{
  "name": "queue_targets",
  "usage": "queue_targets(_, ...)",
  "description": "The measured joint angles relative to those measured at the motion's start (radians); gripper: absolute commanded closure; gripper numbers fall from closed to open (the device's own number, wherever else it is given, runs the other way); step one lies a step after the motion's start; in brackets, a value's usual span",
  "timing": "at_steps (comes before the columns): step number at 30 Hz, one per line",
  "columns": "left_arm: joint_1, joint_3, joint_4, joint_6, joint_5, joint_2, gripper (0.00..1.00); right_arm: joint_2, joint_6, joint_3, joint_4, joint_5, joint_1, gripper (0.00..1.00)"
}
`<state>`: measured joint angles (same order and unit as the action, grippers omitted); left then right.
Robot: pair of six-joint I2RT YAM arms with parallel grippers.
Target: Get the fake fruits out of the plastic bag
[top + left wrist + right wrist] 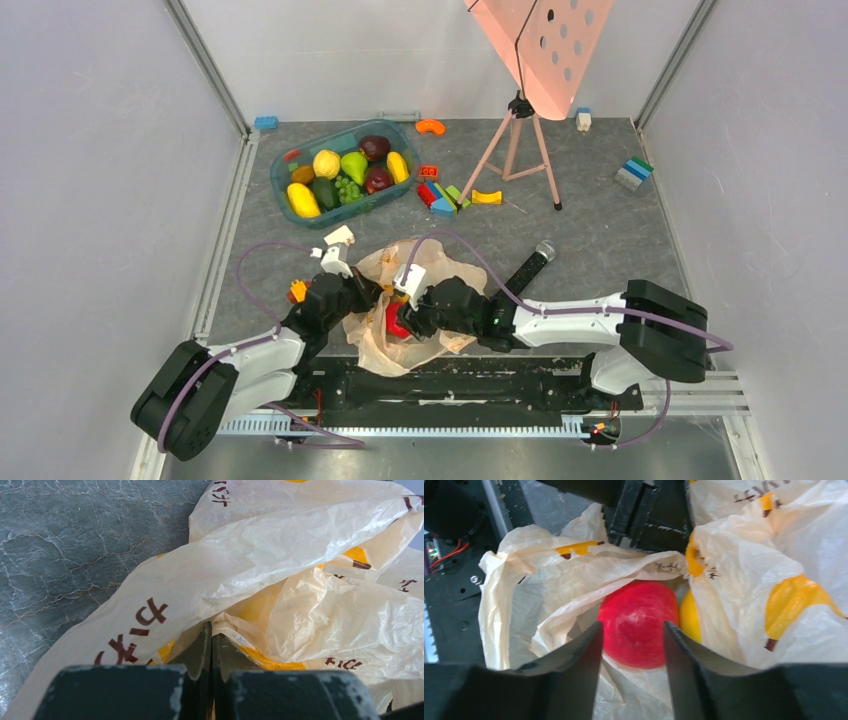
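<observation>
At the near edge of the tabletop [600,230], your right tool [631,630] has its fingers apart and pointed into the mouth of the plastic bag [549,590]. The red fruit [639,605] lies dead ahead, just past the tips and centred on the gap. It is round, so there is no long axis to line up. A yellow fruit [690,622] sits just beside it on the right. Room is tight sideways, with film crowding both fingers. Your left tool [211,630] is together, clamped on a fold of the bag. The right arm is nearer, so I judge the pick is its job. The surface is grey, matte and crackled. Farther back, well apart, are toy blocks [440,195] and a teal tub [283,185] of fruits.
</observation>
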<state>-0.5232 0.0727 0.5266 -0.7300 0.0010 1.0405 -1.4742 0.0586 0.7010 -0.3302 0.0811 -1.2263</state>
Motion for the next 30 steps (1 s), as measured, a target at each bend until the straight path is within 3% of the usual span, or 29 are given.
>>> queue_targets(9, 0.0, 0.0, 0.0, 0.006, 0.002, 0.0, 0.98, -0.057, 0.032, 0.013, -0.004, -0.084, 0.02, 0.16)
queue_targets(12, 0.0, 0.0, 0.0, 0.006, 0.006, 0.0, 0.98, -0.079, 0.047, 0.026, -0.005, -0.079, 0.022, 0.15)
queue_targets(20, 0.0, 0.0, 0.0, 0.006, 0.01, 0.0, 0.98, -0.159, 0.095, 0.048, -0.025, -0.055, 0.024, 0.23)
queue_targets(26, 0.0, 0.0, 0.0, 0.006, 0.012, 0.0, 0.98, -0.18, 0.111, 0.053, -0.055, -0.05, 0.024, 0.41)
queue_targets(30, 0.0, 0.0, 0.0, 0.006, 0.012, 0.0, 0.98, -0.18, 0.116, 0.053, -0.056, -0.05, 0.025, 0.42)
